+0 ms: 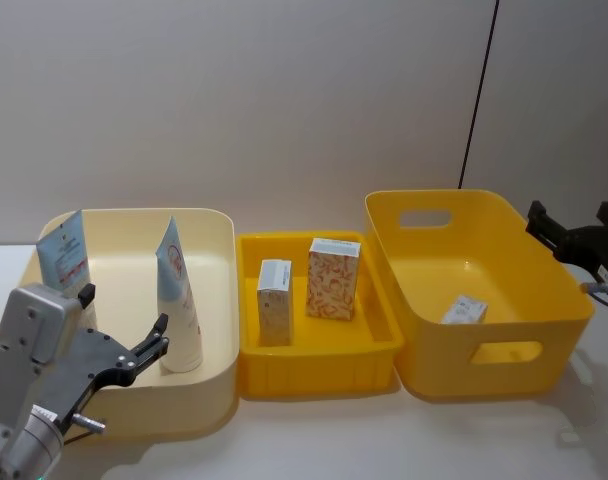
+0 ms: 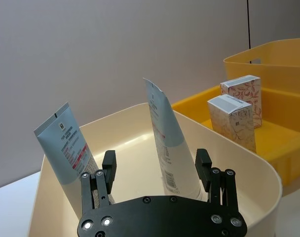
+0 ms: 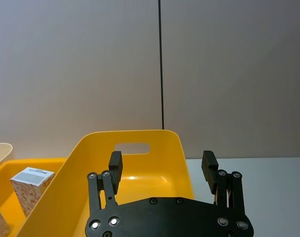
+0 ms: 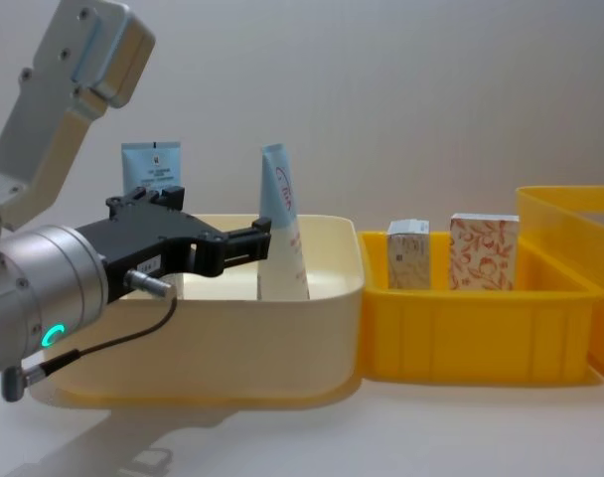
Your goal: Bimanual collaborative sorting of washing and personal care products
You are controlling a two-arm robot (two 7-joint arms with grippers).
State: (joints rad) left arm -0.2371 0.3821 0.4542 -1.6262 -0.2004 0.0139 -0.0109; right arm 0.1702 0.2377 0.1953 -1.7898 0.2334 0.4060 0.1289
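Tipping is the chief risk. In the head view, the left hand [image 1: 125,308] hangs at seven o'clock with its fingers spread. One fingertip is just beside the near tube [image 1: 179,300], which stands upright and unsupported in the cream tub [image 1: 216,228]. A sideways brush from that finger would likely topple the tube. A second tube [image 1: 64,255] leans at ten o'clock toward the tub's left wall. At the middle, the white carton [image 1: 275,300] and the floral carton [image 1: 333,278] stand on end in the small yellow tray [image 1: 314,375]. A third carton [image 1: 465,311] lies in the large yellow bin [image 1: 584,300]. The right hand [image 1: 574,215] hovers beyond the bin's rim at three o'clock. In the left wrist view, the near tube rises just ahead of the gap between the spread fingers [image 2: 109,160]. Closing early, or high on its tapered flat end, could let the tube squirt out or fold. In the right wrist view, that hand is also spread and holds nothing above the bin. If both arms reach for the tray together, they could meet over the upright cartons and knock them down. In the chest view, the left hand's nearer fingertip overlaps the tube's edge, and I cannot tell whether they touch. The tub could also slide across the table under a hard push.
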